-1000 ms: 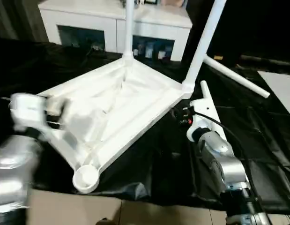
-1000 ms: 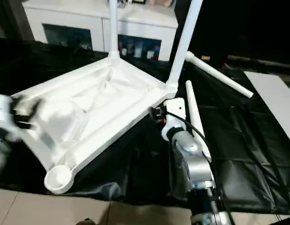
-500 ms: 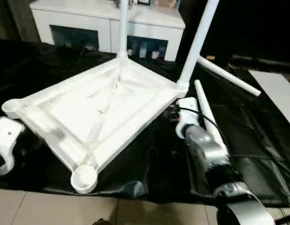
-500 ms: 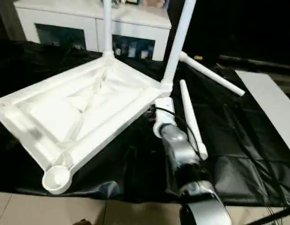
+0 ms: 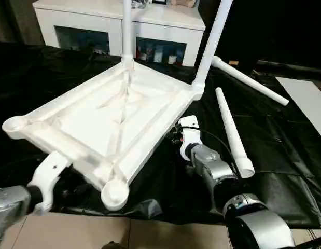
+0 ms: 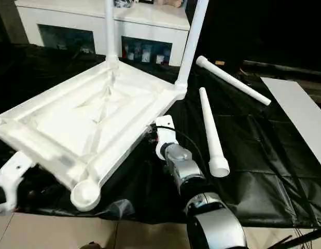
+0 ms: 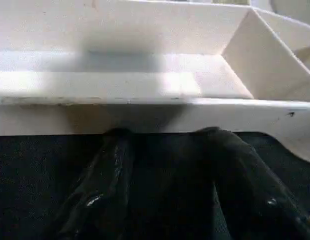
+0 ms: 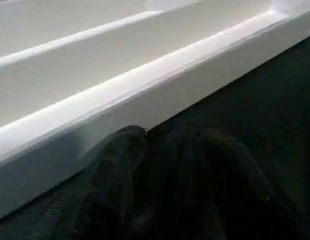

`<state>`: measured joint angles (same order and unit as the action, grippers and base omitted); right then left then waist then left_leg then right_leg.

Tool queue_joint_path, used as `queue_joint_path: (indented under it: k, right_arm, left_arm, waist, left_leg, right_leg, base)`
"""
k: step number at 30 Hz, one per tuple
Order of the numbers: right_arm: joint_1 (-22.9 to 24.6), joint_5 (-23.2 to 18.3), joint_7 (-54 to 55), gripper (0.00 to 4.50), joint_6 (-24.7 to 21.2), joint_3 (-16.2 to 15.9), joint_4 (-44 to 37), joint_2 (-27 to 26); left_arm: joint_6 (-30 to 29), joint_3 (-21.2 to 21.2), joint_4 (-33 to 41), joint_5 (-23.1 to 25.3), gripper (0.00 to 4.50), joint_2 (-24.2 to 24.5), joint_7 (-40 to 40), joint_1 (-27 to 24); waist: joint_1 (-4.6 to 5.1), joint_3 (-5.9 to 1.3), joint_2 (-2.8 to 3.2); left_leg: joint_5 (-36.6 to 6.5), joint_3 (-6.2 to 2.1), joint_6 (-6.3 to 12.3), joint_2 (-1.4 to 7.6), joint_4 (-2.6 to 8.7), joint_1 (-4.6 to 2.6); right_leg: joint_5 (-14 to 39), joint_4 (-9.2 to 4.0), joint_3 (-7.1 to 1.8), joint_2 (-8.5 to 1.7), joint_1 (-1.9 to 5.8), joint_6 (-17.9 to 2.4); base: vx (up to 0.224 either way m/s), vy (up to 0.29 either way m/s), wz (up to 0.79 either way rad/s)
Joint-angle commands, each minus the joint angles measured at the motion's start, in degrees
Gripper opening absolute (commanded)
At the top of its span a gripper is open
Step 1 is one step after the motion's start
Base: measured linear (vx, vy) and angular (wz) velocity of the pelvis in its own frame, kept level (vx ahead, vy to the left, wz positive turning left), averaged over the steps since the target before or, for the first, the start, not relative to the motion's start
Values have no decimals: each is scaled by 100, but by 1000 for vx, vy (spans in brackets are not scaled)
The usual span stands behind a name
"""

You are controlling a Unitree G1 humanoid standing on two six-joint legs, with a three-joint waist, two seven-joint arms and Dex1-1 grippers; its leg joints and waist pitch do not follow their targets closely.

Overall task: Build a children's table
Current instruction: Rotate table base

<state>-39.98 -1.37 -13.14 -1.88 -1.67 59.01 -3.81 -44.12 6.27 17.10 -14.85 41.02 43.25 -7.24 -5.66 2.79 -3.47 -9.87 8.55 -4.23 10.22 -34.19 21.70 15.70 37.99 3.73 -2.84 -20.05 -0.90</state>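
**Observer:** How far along are you?

**Operator:** I'm reckoning halfway. The table top is lying upside down across the middle of the frame, ribs showing, with two legs standing up in its far corners. Two loose legs are lying on the black sheet at right; the near sockets are sitting empty.

**Observer:** And the grippers?

**Operator:** Left gripper and right gripper are both holding their fingers apart at the top's rim, clamping nothing.

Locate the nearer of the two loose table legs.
The nearer loose leg lies on the black sheet to the right of the upturned tabletop, just beyond the right arm; the other loose leg lies farther back.
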Motion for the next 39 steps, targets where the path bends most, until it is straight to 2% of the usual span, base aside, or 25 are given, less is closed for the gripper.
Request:
queue_joint_path:
  k: [1, 4, 6, 7, 8, 9, 10, 12, 13, 14, 16, 17, 19, 20, 21, 22, 24, 26, 27, 28, 30, 31, 32, 35, 39]
  right_arm:
    - [-134, 10, -360, 222, 171, -144, -57, -183]
    - [-54, 12, -606, 222, 258, -240, -157, -229]
    - [32, 42, -684, 222, 301, -317, -257, -215]
    - [67, 92, -654, 222, 364, -348, -275, -180]
    - [77, 114, -639, 222, 391, -357, -276, -166]
    - [145, 97, -636, 222, 388, -341, -396, -120]
    - [186, 82, -650, 222, 396, -315, -464, -92]
    - [429, 4, -642, 222, 303, -212, -955, 76]
    - [580, -4, -607, 222, 221, -174, -1270, 183]
    - [621, -5, -605, 222, 201, -166, -1361, 210]
    - [1017, -79, -632, 222, -48, -58, -2280, 461]
    - [1138, -100, -618, 222, -134, -13, -2585, 551]
    - [1323, -95, -540, 222, -327, 107, -3169, 765]
    - [1352, -94, -532, 222, -369, 126, -3268, 798]
    - [1367, -49, -478, 222, -466, 179, -3434, 893]
    - [1388, -17, -440, 222, -550, 205, -3568, 957]
    - [1299, 259, -191, 222, -1042, 253, -3757, 1182]
    - [1234, 390, -97, 222, -1614, 246, -3923, 1337]
    - [1234, 390, -97, 222, -1614, 246, -3923, 1337]
    - [1179, 332, -218, 241, -2400, 201, -4137, 1492]
    - [856, 203, -165, 241, -3234, 387, -3958, 1685]
    - [714, 220, -127, 255, -3386, 432, -3809, 1771]
    - [538, 248, -55, 268, -3534, 488, -3633, 1875]
    - [375, 221, -12, 288, -3623, 557, -3451, 1946]
    - [-43, 148, 43, 320, -4115, 764, -3083, 2085]
  left_arm:
    - [64, -388, 294, -67, 255, -266, -123, 407]
    - [150, -700, 201, 57, 255, -566, -315, 726]
    - [303, -931, 20, 251, 255, -778, -466, 952]
    - [330, -1035, -62, 320, 255, -899, -537, 1067]
    - [336, -1071, -90, 344, 255, -945, -563, 1108]
    - [366, -1155, -142, 381, 255, -1048, -597, 1190]
    - [377, -1212, -174, 401, 255, -1114, -623, 1246]
    - [411, -1394, -214, 426, 255, -1316, -688, 1359]
    - [401, -1467, -205, 417, 255, -1399, -714, 1393]
    - [408, -1487, -198, 417, 255, -1416, -718, 1399]
    - [520, -1632, -138, 395, 255, -1599, -736, 1458]
    - [591, -1678, -138, 403, 255, -1663, -740, 1483]
    - [815, -1793, -198, 459, 255, -1810, -749, 1554]
    - [851, -1811, -204, 467, 255, -1836, -753, 1564]
    - [901, -1839, -156, 409, 255, -1870, -680, 1570]
    - [931, -1858, -120, 368, 255, -1890, -627, 1573]
    - [861, -1747, 87, 132, 255, -1855, -462, 1577]
    - [770, -1618, 246, -73, 255, -1787, -335, 1591]
    - [770, -1618, 246, -73, 255, -1787, -335, 1591]
    - [629, -1460, 342, -261, 256, -1721, -238, 1651]
    - [446, -1302, 220, -183, 256, -1648, -377, 1959]
    - [423, -1252, 95, -94, 257, -1685, -516, 2118]
    - [545, -1214, -153, 65, 257, -1811, -752, 2337]
    - [671, -1236, -323, 177, 257, -1892, -872, 2480]
    - [651, -1532, -202, 145, 257, -1756, -591, 2627]
  waist:
    - [-8, -254, 202]
    - [-17, -267, 204]
    - [-17, -274, 181]
    - [-28, -290, 224]
    - [-14, -284, 195]
    - [-27, -305, 208]
    - [-17, -310, 186]
    - [-17, -316, 208]
    - [-39, -321, 196]
    - [-43, -325, 191]
    - [-60, -339, 183]
    - [-99, -329, 180]
    - [-100, -328, 167]
    - [-94, -308, 231]
    - [-75, -308, 205]
    - [-66, -304, 234]
    - [-43, -285, 264]
    - [-12, -288, 240]
    - [-12, -297, 236]
    - [10, -286, 234]
    - [30, -300, 241]
    - [63, -296, 248]
    - [61, -282, 226]
    - [38, -286, 213]
    - [23, -357, 194]
  left_leg:
    - [-1754, -87, -338, 351, 542, -158]
    - [-1632, -86, -319, 344, 542, -126]
    - [-1520, -83, -282, 346, 534, -114]
    - [-1429, -81, -280, 343, 516, -125]
    - [-1400, -81, -277, 342, 528, -108]
    - [-1291, -80, -281, 341, 505, -120]
    - [-1166, -78, -259, 342, 502, -103]
    - [-1088, -71, -232, 336, 493, -110]
    - [-1051, -68, -215, 349, 479, -132]
    - [-1020, -71, -204, 345, 485, -118]
    - [-783, -64, -109, 330, 458, -109]
    - [-756, -62, -69, 334, 455, -122]
    - [-814, -63, -87, 333, 472, -116]
    - [-991, -64, -153, 342, 491, -136]
    - [-1054, -65, -177, 345, 492, -132]
    - [-1112, -62, -211, 326, 495, -127]
    - [-1141, -63, -238, 315, 498, -122]
    - [-1069, -45, -235, 296, 476, -126]
    - [-1035, -43, -214, 295, 473, -116]
    - [-990, -36, -177, 283, 466, -116]
    - [-869, -42, -146, 278, 457, -125]
    - [-932, -48, -192, 272, 464, -134]
    - [-984, -29, -228, 280, 452, -132]
    - [-872, -23, -228, 287, 443, -107]
    - [-185, -7, -61, 267, 372, -84]
  right_leg:
    - [451, -502, -361, -567, 39, -980]
    - [243, -487, -357, -574, 70, -1004]
    - [141, -487, -358, -578, 84, -999]
    - [6, -471, -359, -584, 81, -1012]
    - [-16, -481, -350, -574, 94, -1003]
    - [-158, -458, -348, -575, 100, -1006]
    - [-371, -444, -343, -562, 119, -1000]
    - [-572, -441, -336, -549, 120, -991]
    - [-721, -439, -334, -547, 117, -967]
    - [-764, -441, -327, -542, 139, -952]
    - [-1076, -433, -324, -527, 155, -927]
    - [-1086, -452, -328, -529, 159, -860]
    - [-946, -455, -322, -529, 160, -836]
    - [-736, -499, -322, -514, 137, -798]
    - [-670, -491, -328, -523, 143, -814]
    - [-550, -512, -333, -513, 151, -810]
    - [-392, -519, -342, -516, 147, -833]
    - [-411, -510, -346, -488, 146, -885]
    - [-445, -509, -345, -495, 155, -891]
    - [-451, -516, -345, -477, 152, -891]
    - [-550, -495, -341, -469, 157, -915]
    - [-441, -492, -327, -453, 152, -943]
    - [-308, -521, -338, -475, 148, -945]
    - [-206, -529, -347, -530, 173, -945]
    - [-1156, -429, -334, -503, 195, -1045]
  base:
    - [0, 0, 0]
    - [0, 0, 0]
    - [0, 0, 0]
    - [0, 0, 0]
    - [0, 0, 0]
    - [0, 0, 0]
    - [0, 0, 0]
    - [0, 0, 0]
    - [0, 0, 0]
    - [0, 0, 0]
    - [0, 0, 0]
    - [0, 0, 0]
    - [0, 0, 0]
    - [0, 0, 0]
    - [0, 0, 0]
    - [0, 0, 0]
    - [0, 0, 0]
    - [0, 0, 0]
    - [0, 0, 0]
    - [0, 0, 0]
    - [0, 0, 0]
    - [0, 0, 0]
    - [0, 0, 0]
    - [0, 0, 0]
    - [0, 0, 0]
